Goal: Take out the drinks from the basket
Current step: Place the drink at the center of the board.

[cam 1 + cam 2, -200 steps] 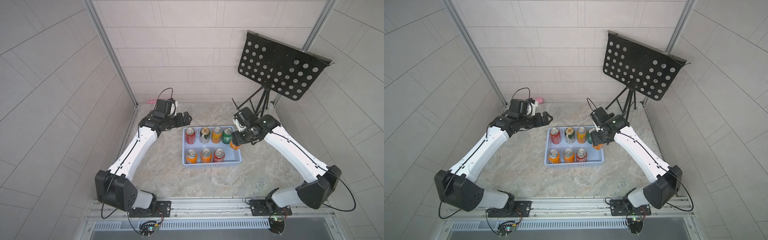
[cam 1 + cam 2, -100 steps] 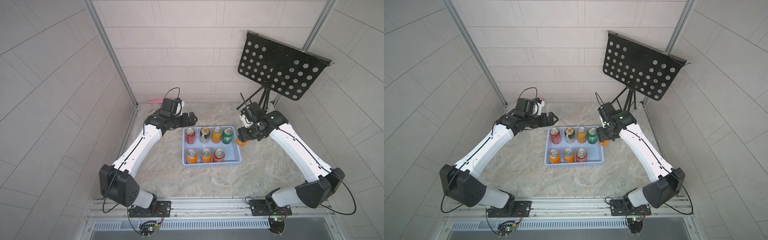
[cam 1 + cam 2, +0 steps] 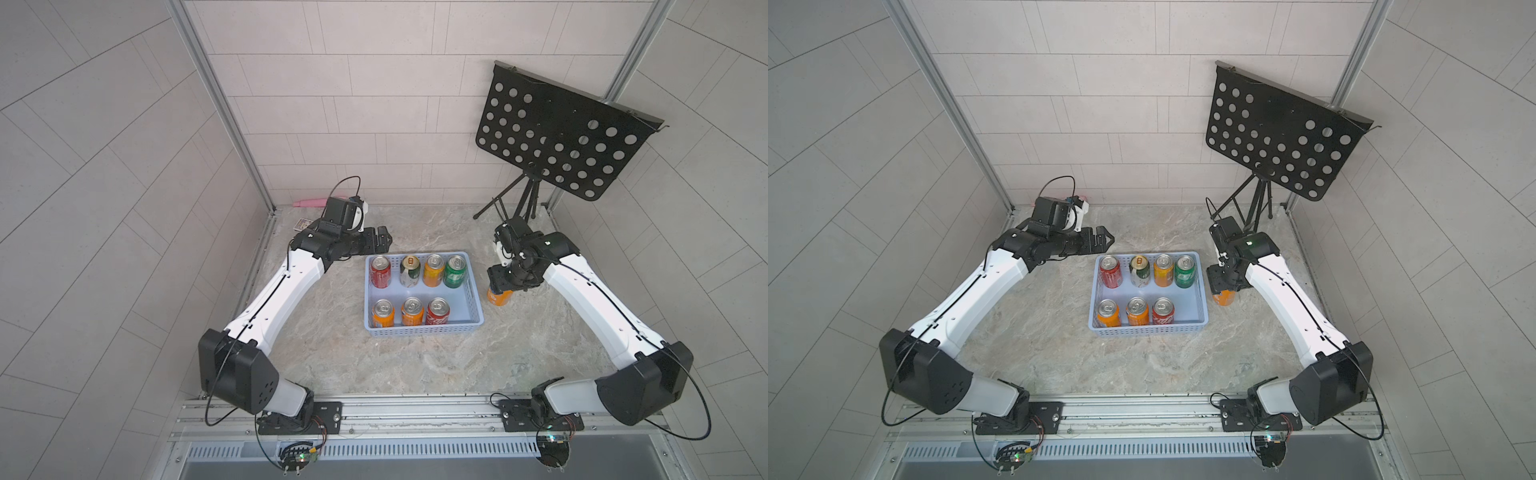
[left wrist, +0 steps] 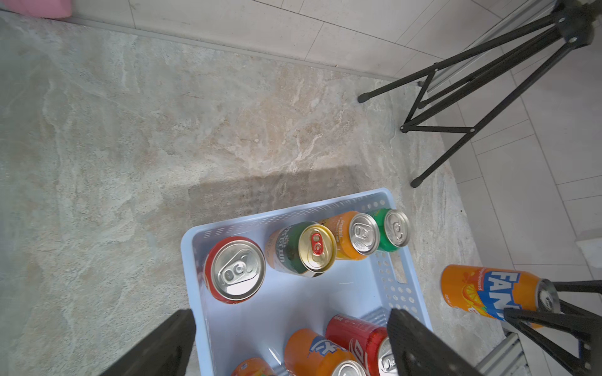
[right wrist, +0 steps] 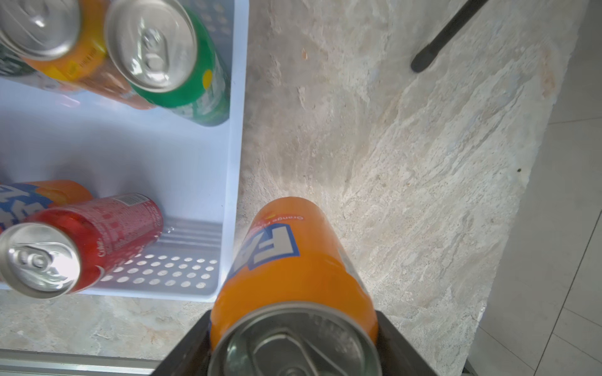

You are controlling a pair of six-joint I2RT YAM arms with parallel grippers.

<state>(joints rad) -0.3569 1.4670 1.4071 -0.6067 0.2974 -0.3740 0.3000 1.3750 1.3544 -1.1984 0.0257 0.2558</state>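
- Between the right gripper [image 3: 500, 286] fingers, just outside the basket [image 3: 424, 331]: pinches an upright orange Fanta can [image 3: 500, 298] near its silver top, jaws pressed against its sides.
- Beside the short basket wall closest to that gripper: holds the can over the marble tabletop [image 3: 332, 357]; cannot tell whether the base touches it.
- Across that wall from the held can: holds seven other drinks upright in two rows on the light-blue basket's floor.
- Along the row nearer the left gripper [image 3: 1105, 240]: lines up a red can [image 3: 380, 272], a white-and-green can with gold top [image 3: 410, 272], an orange can [image 3: 433, 271] and a green can [image 3: 456, 272], the green one closest to the right gripper.
- Along the other row: lines up a corner orange can [image 3: 383, 314], a middle orange can [image 3: 412, 312] and a second red can [image 3: 437, 311], the red one closest to the right gripper.
- Near the basket corner by the first red can, raised above the tabletop: hovers with left fingers spread wide, pinching nothing.
- Behind the right gripper, by the tiled back wall: shows a black perforated music stand [image 3: 561, 137] on tripod legs.
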